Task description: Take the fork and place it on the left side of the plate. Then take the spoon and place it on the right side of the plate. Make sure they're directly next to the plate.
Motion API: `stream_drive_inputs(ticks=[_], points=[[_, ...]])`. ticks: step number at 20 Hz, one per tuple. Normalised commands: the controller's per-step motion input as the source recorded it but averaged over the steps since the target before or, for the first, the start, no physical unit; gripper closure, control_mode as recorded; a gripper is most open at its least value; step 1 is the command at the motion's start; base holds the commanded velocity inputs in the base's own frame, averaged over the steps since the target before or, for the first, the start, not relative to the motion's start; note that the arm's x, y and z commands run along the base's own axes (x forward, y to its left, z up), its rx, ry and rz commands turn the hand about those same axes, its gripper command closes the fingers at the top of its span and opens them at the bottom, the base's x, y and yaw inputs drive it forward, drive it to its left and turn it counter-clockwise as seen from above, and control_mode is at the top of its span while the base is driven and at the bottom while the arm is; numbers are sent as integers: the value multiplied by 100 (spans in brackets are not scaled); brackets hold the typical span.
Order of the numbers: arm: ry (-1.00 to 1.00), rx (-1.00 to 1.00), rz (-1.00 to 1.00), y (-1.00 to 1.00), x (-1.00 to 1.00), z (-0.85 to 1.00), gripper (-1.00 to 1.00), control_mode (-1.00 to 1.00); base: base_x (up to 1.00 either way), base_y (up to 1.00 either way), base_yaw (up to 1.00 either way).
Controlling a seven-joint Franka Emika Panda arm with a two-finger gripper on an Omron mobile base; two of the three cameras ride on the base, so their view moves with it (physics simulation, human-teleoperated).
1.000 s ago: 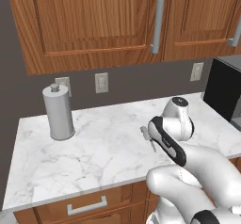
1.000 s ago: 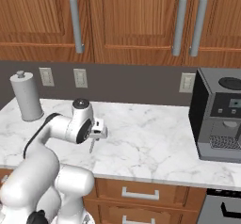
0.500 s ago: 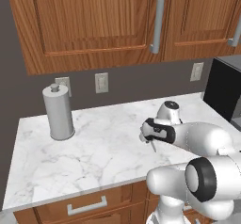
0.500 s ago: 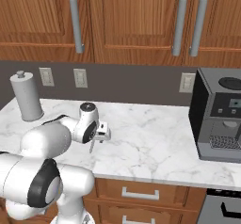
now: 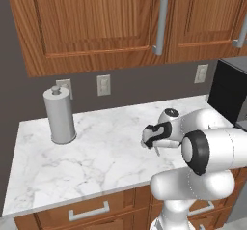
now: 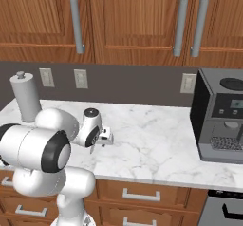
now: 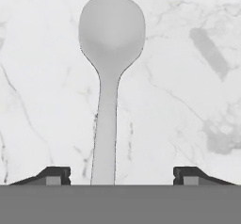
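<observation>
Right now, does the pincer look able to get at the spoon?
Probably yes. In the hand view the spoon lies on bare marble counter, its handle running between the pincer fingertips, which stand wide apart, with nothing in between.

Lighting was even and bright in all 3 rendered views, with no glare or blown highlights. The white marble countertop [image 5: 87,151] carried only faint, soft shadows beneath the arm. The grey cylindrical paper-towel holder [image 5: 60,115] showed gentle shading. Edges looked slightly soft and pixelated; the hand view appeared mildly blurred throughout.
</observation>
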Motion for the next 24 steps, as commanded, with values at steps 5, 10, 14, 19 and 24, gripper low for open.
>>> stream_drive_inputs(ticks=[5,10,14,19,24], points=[[-3,0,0,14,0,-40,100,-100,0,0,0],[-11,0,1,20,0,-33,100,-100,0,0,0],[-15,0,3,10,-7,-11,100,-100,0,0,0],[-13,0,7,0,-24,5,100,-100,0,0,0],[-13,0,5,-6,-16,41,100,-100,0,0,0]])
